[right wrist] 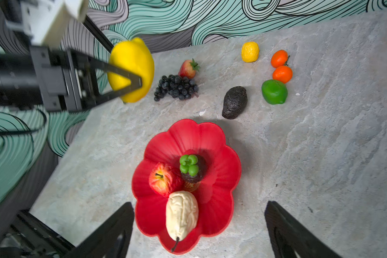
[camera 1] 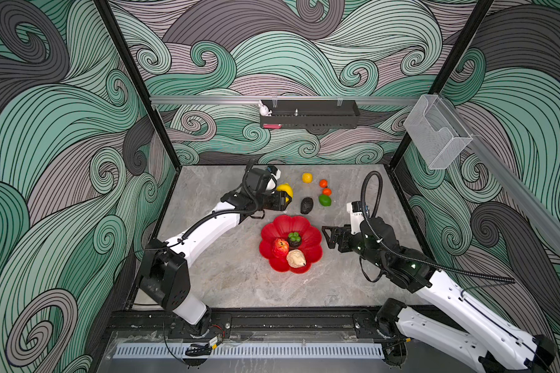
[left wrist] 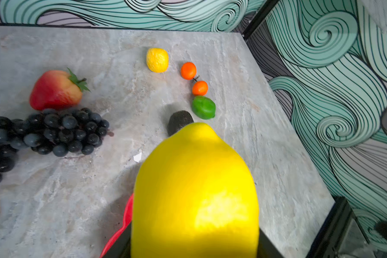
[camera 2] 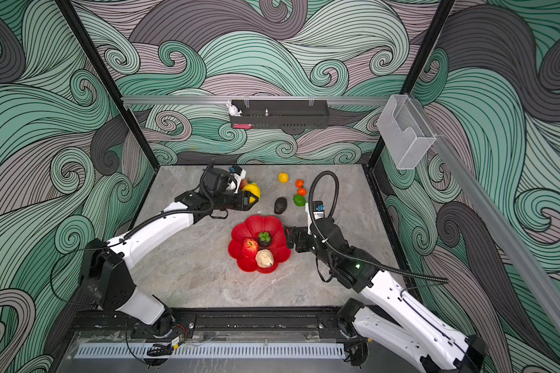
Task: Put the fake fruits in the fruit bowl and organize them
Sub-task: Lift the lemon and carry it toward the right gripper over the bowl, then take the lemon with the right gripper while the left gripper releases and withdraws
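The fruit bowl (camera 1: 285, 222) stood near the middle of the tabletop (camera 1: 223, 274) and serves as the reference for all positions below.

**Contents of the fruit bowl**
- A red apple (camera 1: 280, 247) lay on the bowl's left side.
- A dark fruit with a green calyx (camera 1: 294, 239) sat at the bowl's centre, touching the apple.
- A beige pear (camera 1: 296, 258) lay at the bowl's near edge, stem outward, just beside the apple.

**Left gripper**
The left gripper (camera 1: 284, 199) was clamped on a large lemon (camera 1: 285, 188), one finger on each side of the fruit. It held the lemon raised above the tabletop, just past the bowl's far-left rim. In the left wrist view a strip of the red rim showed under the lemon.

**Right gripper**
The right gripper (camera 1: 326, 237) hung at the bowl's right rim with its fingers spread wide and nothing between them. In the right wrist view the fingers framed the near part of the bowl.

**Fruits outside the fruit bowl**
- An avocado (camera 1: 306, 205) lay just beyond the bowl's far rim.
- A lime (camera 1: 325, 200) lay beside the avocado, on its right.
- Two oranges (camera 1: 323, 183) lay beyond the lime, the nearer one close against it.
- A small lemon (camera 1: 307, 177) lay farthest from the bowl.
- A strawberry (left wrist: 56, 89) and a bunch of dark grapes (left wrist: 49, 131) lay touching each other beyond the bowl's far-left side. In both top views the left arm hid most of them.
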Motion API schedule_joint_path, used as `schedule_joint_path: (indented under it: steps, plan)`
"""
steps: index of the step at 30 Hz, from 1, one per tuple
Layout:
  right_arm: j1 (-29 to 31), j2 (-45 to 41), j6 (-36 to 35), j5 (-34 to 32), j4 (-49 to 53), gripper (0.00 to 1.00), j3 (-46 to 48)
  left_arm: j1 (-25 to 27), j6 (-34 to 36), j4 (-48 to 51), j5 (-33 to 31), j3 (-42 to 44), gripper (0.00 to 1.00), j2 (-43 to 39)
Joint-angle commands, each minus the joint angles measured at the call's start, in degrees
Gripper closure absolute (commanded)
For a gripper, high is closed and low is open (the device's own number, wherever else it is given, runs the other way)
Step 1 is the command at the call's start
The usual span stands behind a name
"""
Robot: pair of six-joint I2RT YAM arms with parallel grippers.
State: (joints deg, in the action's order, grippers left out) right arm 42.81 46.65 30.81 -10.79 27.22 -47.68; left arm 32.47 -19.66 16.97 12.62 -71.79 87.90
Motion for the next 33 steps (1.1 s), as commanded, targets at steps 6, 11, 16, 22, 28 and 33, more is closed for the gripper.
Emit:
schedule_joint_path:
  steps: [6,11,16,22,28,33]
  plan:
    - [-0.21,-2.71,12.12,4.85,-4.35,0.03,2.11,7.81,7.38,-16.01,5.93,12.02,0.43,-6.05]
    - [-0.03,-1.29,16.87,9.97,-8.3,0.03,3.38,11.37,11.46,-19.45,8.52,15.99,0.43,-8.67]
    - [0.85,0.0,19.06,10.93,-10.0,0.03,4.73,14.29,14.54,-24.58,9.25,20.08,0.43,-10.8]
    - [1.64,1.57,18.9,16.31,-14.46,0.04,4.99,15.51,16.96,-25.15,10.03,21.58,0.43,-11.86]
    - [2.51,2.99,18.99,17.01,-14.44,0.11,4.51,16.57,17.9,-26.55,10.05,22.14,0.42,-11.8]
    - [3.9,4.24,17.26,15.93,-13.37,0.22,3.5,17.27,18.64,-26.37,10.14,22.09,0.42,-11.78]
